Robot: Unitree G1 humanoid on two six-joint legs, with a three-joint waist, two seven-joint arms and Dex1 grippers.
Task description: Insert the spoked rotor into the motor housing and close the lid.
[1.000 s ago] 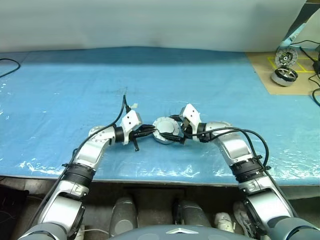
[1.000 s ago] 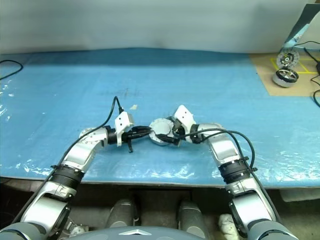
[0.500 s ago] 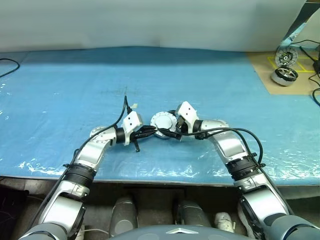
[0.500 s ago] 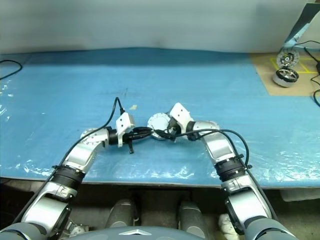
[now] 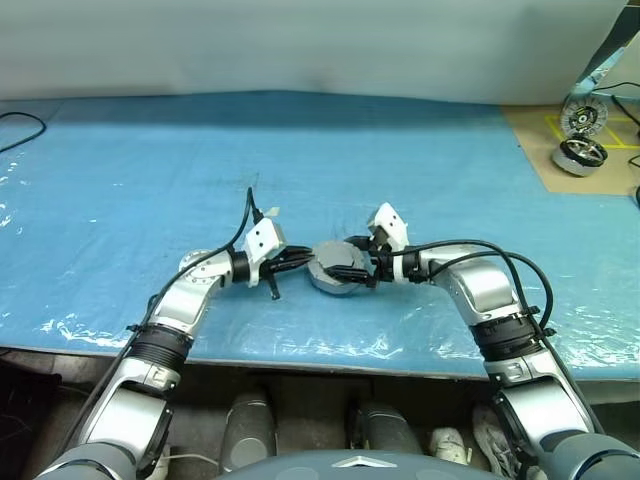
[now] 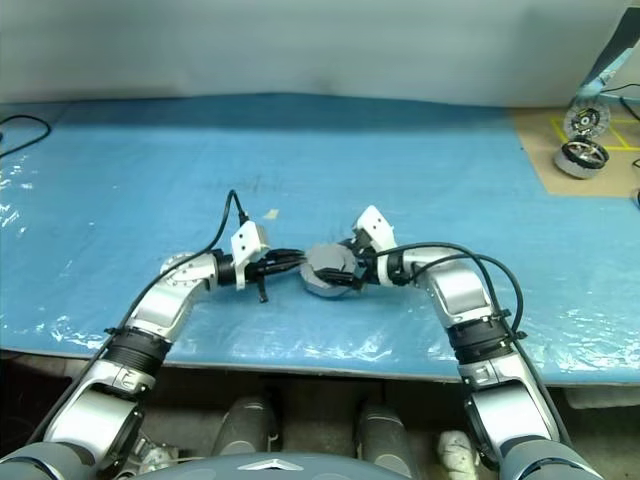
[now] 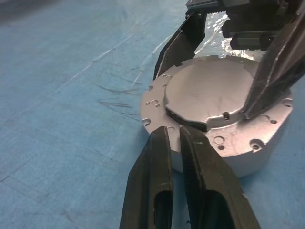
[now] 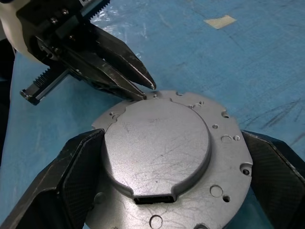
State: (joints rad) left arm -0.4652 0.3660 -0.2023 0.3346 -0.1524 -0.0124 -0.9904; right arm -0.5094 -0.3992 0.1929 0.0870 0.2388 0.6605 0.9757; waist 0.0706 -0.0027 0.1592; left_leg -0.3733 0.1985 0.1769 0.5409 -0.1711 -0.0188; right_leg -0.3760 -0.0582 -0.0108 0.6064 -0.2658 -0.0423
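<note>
Motor housing (image 5: pixel 338 270) on blue plastic sheet (image 5: pixel 150 170); pale wall (image 5: pixel 300 45) behind, possibly curtain.

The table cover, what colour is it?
Bright blue: the table cover shows best in the left eye view.

Matt scratched metal motor housing (image 8: pixel 162 152)

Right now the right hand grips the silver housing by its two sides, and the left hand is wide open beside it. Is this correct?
Not quite. The left hand is shut, fingertips together at the motor housing rim, as the left wrist view shows. The right hand does grip the housing by its two sides.
</note>
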